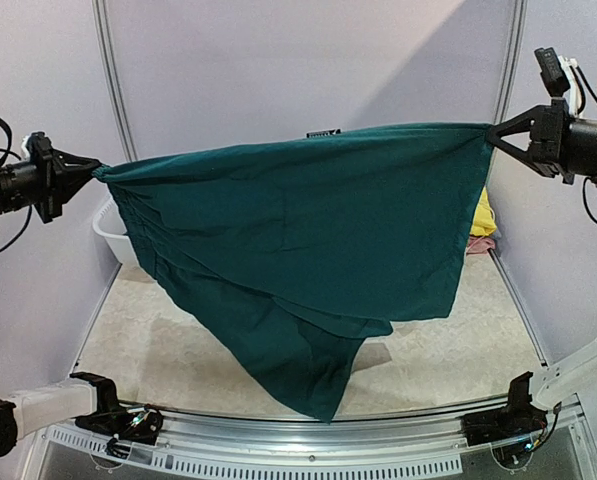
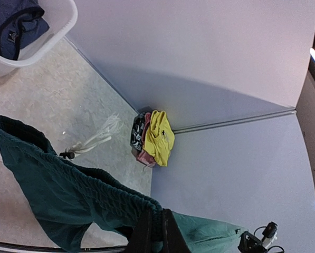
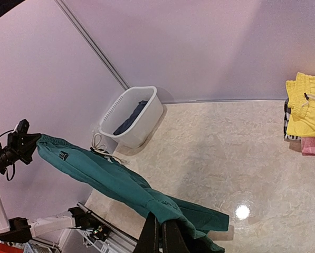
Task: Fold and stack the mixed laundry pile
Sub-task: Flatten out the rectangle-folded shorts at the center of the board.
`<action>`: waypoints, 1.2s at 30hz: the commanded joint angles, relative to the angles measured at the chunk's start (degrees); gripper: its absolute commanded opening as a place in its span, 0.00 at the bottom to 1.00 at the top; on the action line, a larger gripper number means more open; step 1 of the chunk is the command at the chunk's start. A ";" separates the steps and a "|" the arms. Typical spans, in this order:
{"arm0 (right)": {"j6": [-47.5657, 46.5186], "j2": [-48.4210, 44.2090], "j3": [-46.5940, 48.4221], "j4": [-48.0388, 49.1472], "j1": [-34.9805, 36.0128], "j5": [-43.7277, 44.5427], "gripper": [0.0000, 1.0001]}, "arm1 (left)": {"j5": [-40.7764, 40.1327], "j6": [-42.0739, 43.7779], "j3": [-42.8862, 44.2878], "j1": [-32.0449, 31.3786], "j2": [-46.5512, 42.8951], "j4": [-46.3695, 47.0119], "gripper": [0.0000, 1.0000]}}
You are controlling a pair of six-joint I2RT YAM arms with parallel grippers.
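Observation:
Dark teal shorts hang stretched in the air between both arms, above the table. My left gripper is shut on the left end of the waistband, and my right gripper is shut on the hem of a leg. One leg droops toward the table's front edge. A white drawstring dangles from the shorts. A navy garment lies in the white tub at the back left. A folded stack with a yellow piece on top sits at the back right.
The white tub stands against the left wall, partly behind the shorts. The folded stack lies in the far right corner by the wall. Both arm bases sit along the near rail. Pale walls close the table on three sides.

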 commanded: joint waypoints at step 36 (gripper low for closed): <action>-10.36 40.27 -7.55 28.42 -41.90 -3.23 0.00 | -22.16 -28.82 -43.86 -2.23 15.47 42.75 0.04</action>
